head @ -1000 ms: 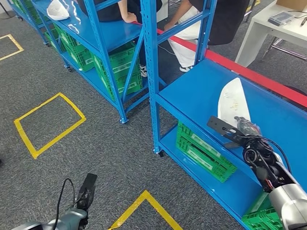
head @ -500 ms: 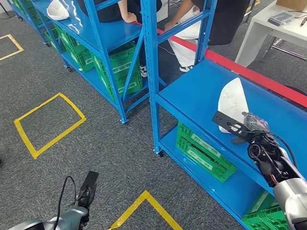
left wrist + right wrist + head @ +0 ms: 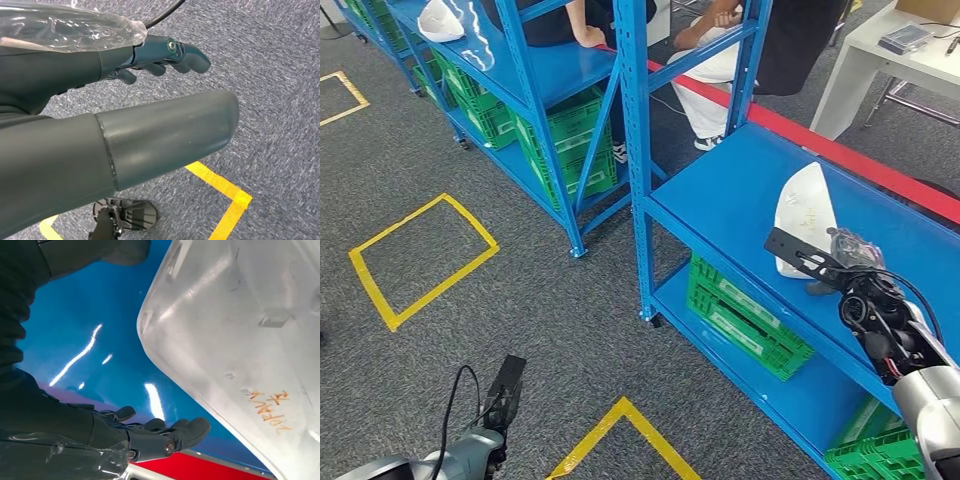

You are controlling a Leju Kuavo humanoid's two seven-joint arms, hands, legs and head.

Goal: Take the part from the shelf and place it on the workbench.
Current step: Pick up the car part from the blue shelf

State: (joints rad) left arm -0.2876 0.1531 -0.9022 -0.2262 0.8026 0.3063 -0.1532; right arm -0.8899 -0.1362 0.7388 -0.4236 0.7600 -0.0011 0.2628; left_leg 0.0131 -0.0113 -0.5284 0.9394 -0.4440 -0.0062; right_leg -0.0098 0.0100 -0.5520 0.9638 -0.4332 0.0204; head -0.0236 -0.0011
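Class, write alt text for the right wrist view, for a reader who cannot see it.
A white moulded part with orange handwriting lies on a glossy blue shelf, close in front of the robot's right hand. The hand's dark fingers are apart and hold nothing, short of the part's edge. A red strip runs behind the shelf.

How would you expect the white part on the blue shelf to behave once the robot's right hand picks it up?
The white part looks like a thin moulded shell, so probably light and fairly stiff. Its glossy surface may slip in the right hand. On the smooth blue shelf it would likely slide rather than tip.
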